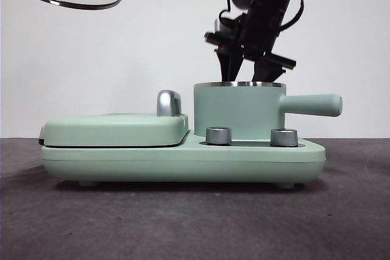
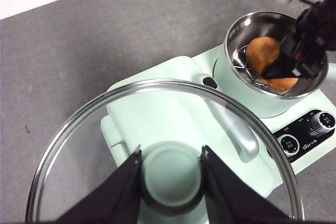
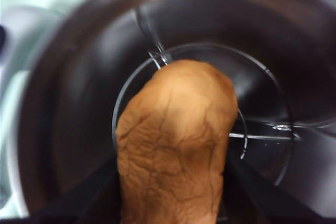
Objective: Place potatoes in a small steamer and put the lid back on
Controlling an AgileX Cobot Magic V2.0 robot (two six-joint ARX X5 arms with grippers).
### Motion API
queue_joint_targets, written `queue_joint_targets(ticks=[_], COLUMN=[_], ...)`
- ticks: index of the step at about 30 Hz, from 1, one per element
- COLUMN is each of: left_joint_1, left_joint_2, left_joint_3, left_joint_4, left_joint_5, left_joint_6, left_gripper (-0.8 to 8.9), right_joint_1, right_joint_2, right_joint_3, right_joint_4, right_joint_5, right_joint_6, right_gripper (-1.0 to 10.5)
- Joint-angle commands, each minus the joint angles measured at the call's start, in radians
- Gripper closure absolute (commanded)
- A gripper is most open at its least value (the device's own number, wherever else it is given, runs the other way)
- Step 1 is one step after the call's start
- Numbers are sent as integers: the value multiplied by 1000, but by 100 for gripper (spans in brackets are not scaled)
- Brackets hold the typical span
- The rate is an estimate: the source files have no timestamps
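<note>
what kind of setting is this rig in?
Probably a lab tabletop staged as a kitchen: a mint-green multi-cooker base with chrome dials sits alone on a dark grey table against a bare white wall.

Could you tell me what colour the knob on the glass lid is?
Mint green; the knob shows best in the left wrist view.
</note>
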Motion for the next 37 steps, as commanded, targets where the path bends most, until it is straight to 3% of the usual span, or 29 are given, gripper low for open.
queue_joint_targets(ticks=[1,14,23,31,37], left_joint_1=[-2,-2,-3,-37,-77], left_joint_2=[0,3,34,57,84], left_joint_3=[21,21,20,19,19], left_joint_4=[31,37,55,89,121], left_joint_5=[6,11,48,74,74], left_joint_6=[-3,-3,-5,-24,-26], left_gripper=[797,797,797,797,797], right_joint_1=[2,0,3,7,11], right_joint_2=[19,18,-4,-141,-327], right_joint_3=[29,121,363,347,208], right_joint_4=[-1,-49,-290,-319,-319], right_joint_5=[0,0,3,7,7], right_joint_6=[-23,-23,-24,-47,-60], right_gripper=[728,552,553,553,554])
